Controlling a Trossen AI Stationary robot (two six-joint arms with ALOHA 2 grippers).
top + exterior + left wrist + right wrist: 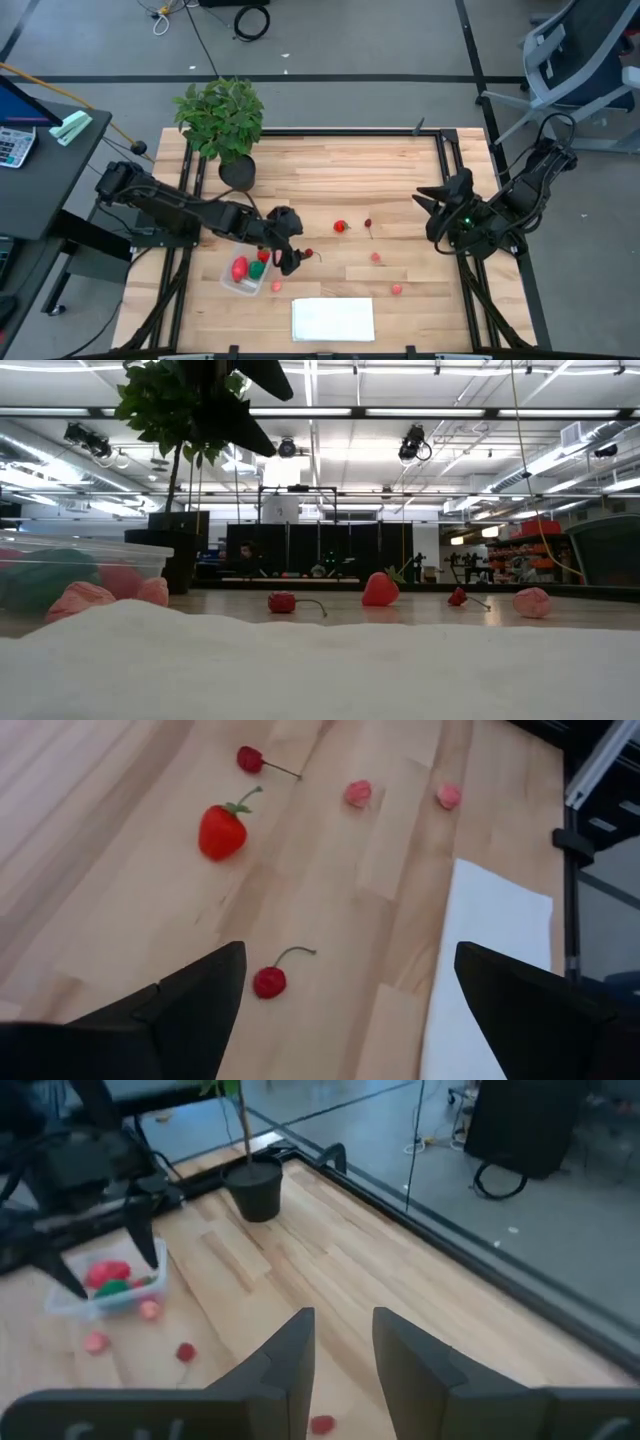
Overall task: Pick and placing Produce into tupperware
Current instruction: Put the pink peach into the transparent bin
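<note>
While left claw [290, 262] hung wide over stemmed cherry [269, 981] beside tupperware [243, 277], round fruit (thin stem) risked rolling off surface [330, 180]; right claw [340, 1342] narrow, moving.

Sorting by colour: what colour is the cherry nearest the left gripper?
Red cherry, thin dark stem; clearest in the left wrist view.

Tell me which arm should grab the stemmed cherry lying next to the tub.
Left. The left hand hangs open right by the cherry and beside the tupperware; its wrist view shows the cherry between the fingers. The right hand is moving over the table's right side.
</note>
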